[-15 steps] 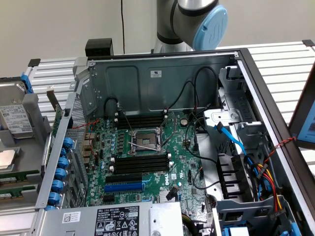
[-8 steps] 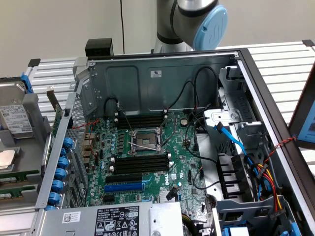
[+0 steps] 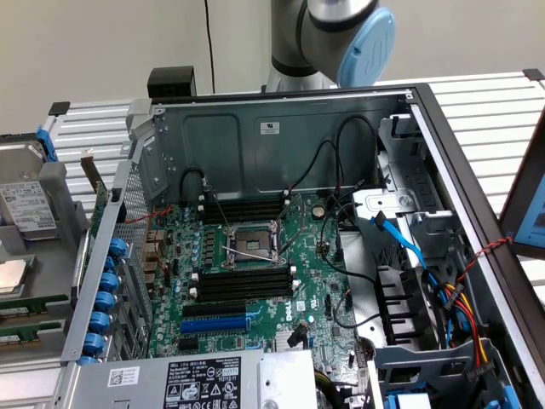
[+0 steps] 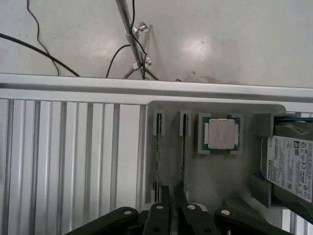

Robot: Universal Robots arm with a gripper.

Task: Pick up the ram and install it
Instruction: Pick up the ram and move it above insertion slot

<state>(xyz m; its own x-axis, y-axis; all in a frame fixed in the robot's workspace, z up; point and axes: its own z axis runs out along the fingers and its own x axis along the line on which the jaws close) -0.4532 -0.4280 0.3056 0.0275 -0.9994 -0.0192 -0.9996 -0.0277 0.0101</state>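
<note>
Ram (image 4: 158, 159) stands edgewise in tray (image 4: 215, 181), long axis toward pincer (image 4: 173, 213), whose state is unclear.

You're seeing an open computer case (image 3: 281, 141) lying on the slatted surface (image 3: 485, 111), its motherboard (image 3: 306, 256) facing up; a hard drive (image 3: 27, 209) is sitting in a gray tray (image 3: 53, 187) at the exterior view's left.

The gripper (image 4: 172, 193) is black, fingers (image 4: 164, 208) included, with pale screw heads (image 4: 190, 207). Just past the fingertips the tray (image 4: 215, 176) is pale grey, and the ram (image 4: 158, 156) in it shows a thin dark edge (its face reads green in the exterior view). To one side of the fingers the CPU (image 4: 221, 134) is silver framed in green, and the hard drive (image 4: 293, 166) wears a white label with black print. On the fingers' other side the table (image 4: 73, 161) is white, ribbed with grey stripes.
</note>
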